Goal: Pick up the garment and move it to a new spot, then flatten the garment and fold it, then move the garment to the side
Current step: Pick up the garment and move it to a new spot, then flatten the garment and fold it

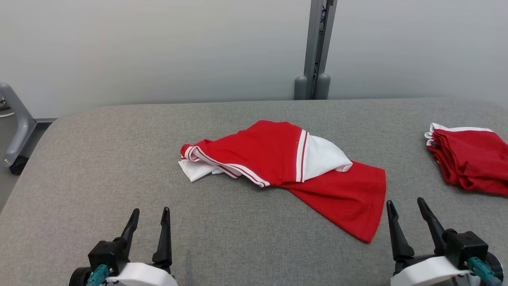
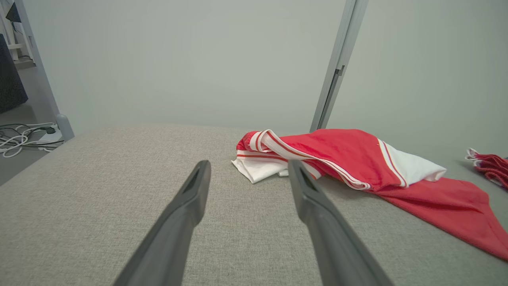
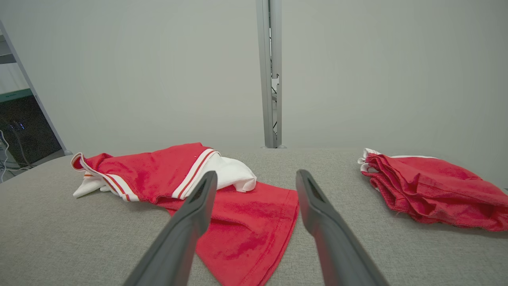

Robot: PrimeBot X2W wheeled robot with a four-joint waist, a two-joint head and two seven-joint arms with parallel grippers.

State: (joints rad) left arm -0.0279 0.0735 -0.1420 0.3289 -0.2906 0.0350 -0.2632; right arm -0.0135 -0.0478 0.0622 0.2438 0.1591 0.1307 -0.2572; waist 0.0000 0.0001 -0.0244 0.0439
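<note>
1. Head view: a crumpled red garment [image 1: 278, 159] with white panels and red-and-white striped trim lies at the middle of a grey cloth-covered bench [image 1: 99, 167]. It is neither flattened nor folded.
2. One red hem of the garment fans out flat toward the near right. A white panel is bunched on top of it, and a white edge pokes out at the garment's left end.
3. The left hand [image 1: 151, 210] hovers over bare bench at the near left, its two dark fingers spread apart and holding nothing, well apart from the garment.
4. The right hand [image 1: 405, 201] is at the near right, its fingers likewise spread and empty. The corner of the red hem lies near its inner finger, but the two do not touch.
5. A pile of red cloth [image 1: 472, 159] with white edging sits at the bench's far right, apart from the garment.
6. A grey metal post [image 1: 317, 47] rises behind the bench against a pale wall [image 1: 158, 47], and a grey wheeled frame [image 1: 16, 127] stands on the floor off the bench's left end.
7. Left wrist view: the garment's striped end lies just beyond the tip of the right-hand finger in that view, and cables [image 2: 24, 137] trail on the floor at far left.
8. Right wrist view: the red hem spreads between the two open fingers, with the pile off to the right.
</note>
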